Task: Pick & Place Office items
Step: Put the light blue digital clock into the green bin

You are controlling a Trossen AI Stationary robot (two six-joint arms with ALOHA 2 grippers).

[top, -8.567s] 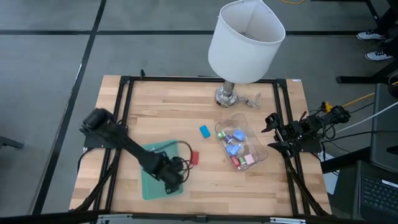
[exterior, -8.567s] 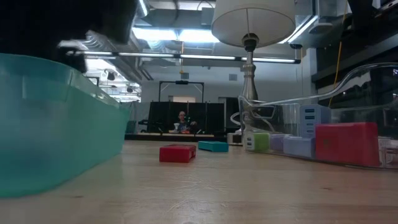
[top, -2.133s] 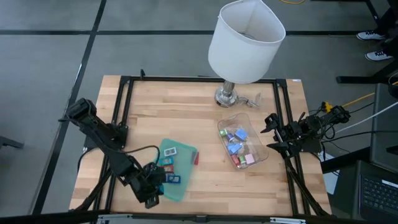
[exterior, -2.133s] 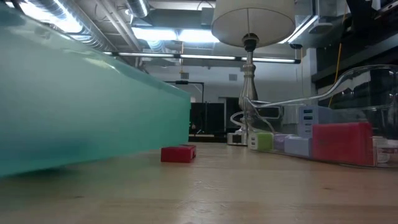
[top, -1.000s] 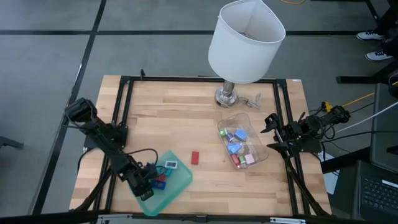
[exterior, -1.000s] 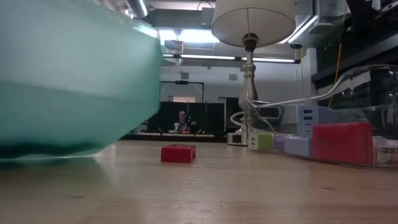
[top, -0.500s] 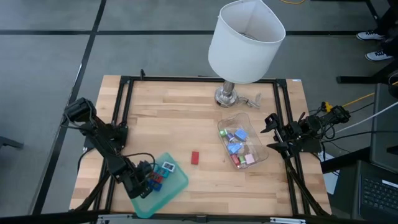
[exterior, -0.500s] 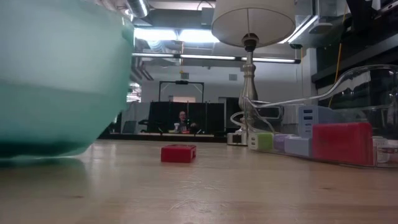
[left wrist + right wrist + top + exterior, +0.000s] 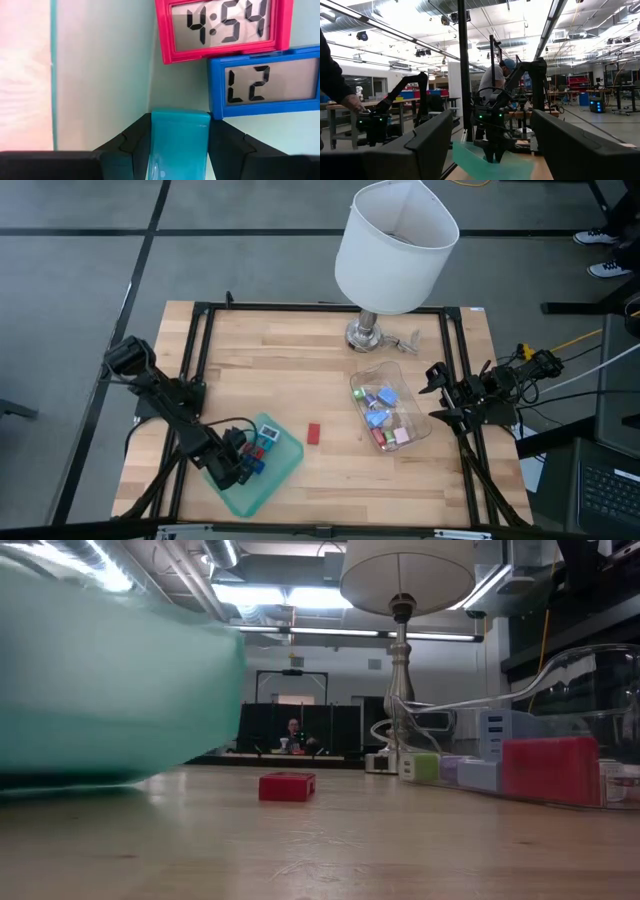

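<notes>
My left gripper point(image 9: 230, 464) is shut on a teal block in the flat green tray point(image 9: 272, 478) at the table's near left. The tray shows as a blurred teal mass in the low view point(image 9: 110, 690). Several office items lie on it, among them a pink clock piece point(image 9: 225, 27) and a blue one point(image 9: 262, 82). One red piece point(image 9: 313, 433) lies flat on the wood just right of the tray. Several more pieces sit in the clear tub point(image 9: 388, 416). My right gripper point(image 9: 438, 393) waits open at the table's right edge. My left gripper pinches the teal block between its two fingers, inside the tray. The fingers point almost straight down into the tray. The tray is low at the table and still carries its pieces.
A lamp with a white shade point(image 9: 395, 245) stands at the far middle, its metal base point(image 9: 365, 335) just behind the tub. Black frame rails point(image 9: 205, 370) run along the table's sides. Bare wood lies between tray and tub. People show in the room beyond.
My left gripper, still shut on the teal block, has swung the tray a little toward the near left corner and then back toward the far edge. The tray is now low at the table with its pieces on it. The red piece on the table has not moved.
</notes>
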